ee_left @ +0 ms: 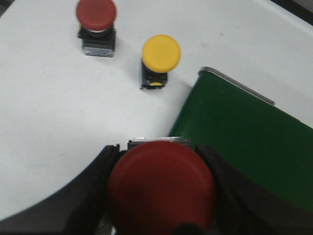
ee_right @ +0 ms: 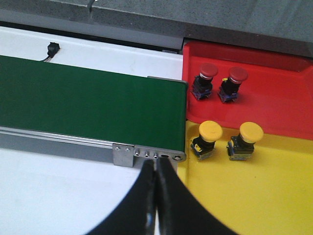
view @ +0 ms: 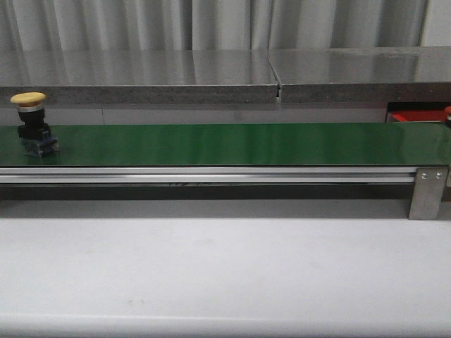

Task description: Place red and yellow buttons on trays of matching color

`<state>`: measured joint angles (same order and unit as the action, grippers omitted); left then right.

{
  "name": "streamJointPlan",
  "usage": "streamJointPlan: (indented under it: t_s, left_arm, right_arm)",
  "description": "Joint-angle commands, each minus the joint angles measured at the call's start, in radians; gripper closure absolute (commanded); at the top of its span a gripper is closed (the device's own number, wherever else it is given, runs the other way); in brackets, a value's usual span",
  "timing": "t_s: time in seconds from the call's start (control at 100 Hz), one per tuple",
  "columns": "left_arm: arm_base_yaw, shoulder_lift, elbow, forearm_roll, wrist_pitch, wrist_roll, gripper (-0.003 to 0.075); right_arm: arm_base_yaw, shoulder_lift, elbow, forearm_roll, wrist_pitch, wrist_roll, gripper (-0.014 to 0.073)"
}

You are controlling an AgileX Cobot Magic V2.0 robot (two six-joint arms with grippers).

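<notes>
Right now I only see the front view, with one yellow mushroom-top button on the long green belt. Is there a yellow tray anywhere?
Observer: Yes. The right wrist view shows a flat yellow plastic tray beside the red plastic tray, past the green belt. Two yellow-capped buttons stand in it.
Operator: Is the left gripper holding anything?
Observer: The left gripper is shut on a red round-capped button.
Operator: Any more waiting?
Observer: One loose red button and one loose yellow button stand on the white table.
</notes>
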<state>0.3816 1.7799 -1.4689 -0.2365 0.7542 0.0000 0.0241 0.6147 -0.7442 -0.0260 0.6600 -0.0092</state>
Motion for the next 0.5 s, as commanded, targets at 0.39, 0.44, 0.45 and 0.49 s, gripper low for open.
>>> streamJointPlan:
  t_s: [0.39, 0.44, 0.45, 0.49]
  left_arm:
    - [-0.091, 0.030, -0.025, -0.020, 0.014, 0.008, 0.0521]
    - [-0.091, 0.031, -0.025, -0.020, 0.014, 0.015, 0.0451]
    - [-0.091, 0.031, -0.025, -0.021, 0.014, 0.015, 0.0439]
    - [-0.091, 0.031, -0.025, -0.023, 0.014, 0.015, 0.0343]
  right_arm:
    - [0.003, -0.003, -0.026, -0.014, -0.070, -0.001, 0.0712]
    - [0.003, -0.003, -0.026, -0.014, -0.070, -0.001, 0.0712]
    - [0.003, -0.003, -0.026, -0.014, -0.070, -0.001, 0.0712]
    - [0.003, -0.003, -0.026, -0.014, -0.070, -0.001, 0.0712]
